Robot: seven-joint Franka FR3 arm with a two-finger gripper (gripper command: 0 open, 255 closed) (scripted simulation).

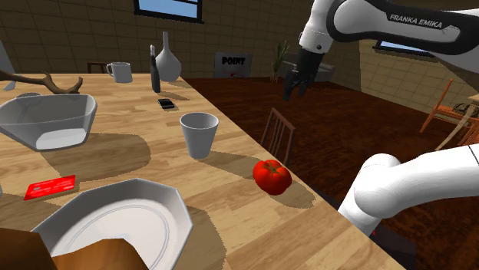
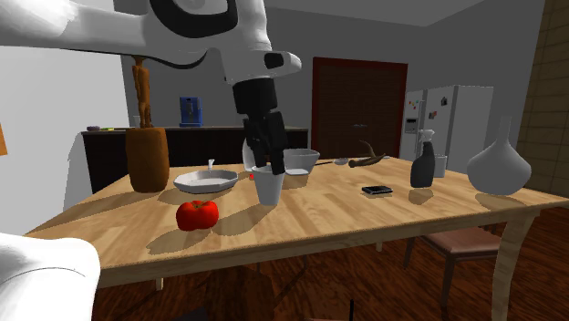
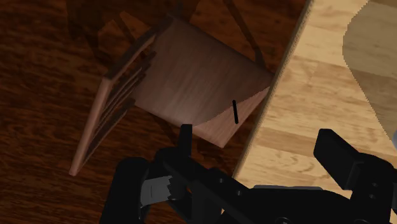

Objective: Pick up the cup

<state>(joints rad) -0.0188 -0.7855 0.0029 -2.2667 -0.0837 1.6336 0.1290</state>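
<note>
A plain white cup [image 1: 199, 134] stands upright on the wooden table [image 1: 138, 165], near the edge that faces the chair; the second exterior view has the cup [image 2: 268, 185] just behind the tomato. My black gripper [image 1: 294, 87] hangs open and empty, well above the table and out past its edge, to the shoulder view's right of the cup. From the second exterior view the gripper [image 2: 263, 150] lines up above the cup. The wrist view has the fingers [image 3: 137, 191] standing wide apart over a chair seat and the table's edge [image 3: 273, 121].
A red tomato [image 1: 272, 176] lies by the table edge near the cup. A wooden chair [image 3: 184, 83] is tucked beside the table below the gripper. On the table are a white bowl [image 1: 46, 123], a large dish [image 1: 115, 222], a red card [image 1: 52, 186], a mug [image 1: 119, 72], a dark bottle [image 1: 155, 73] and a vase [image 1: 167, 60].
</note>
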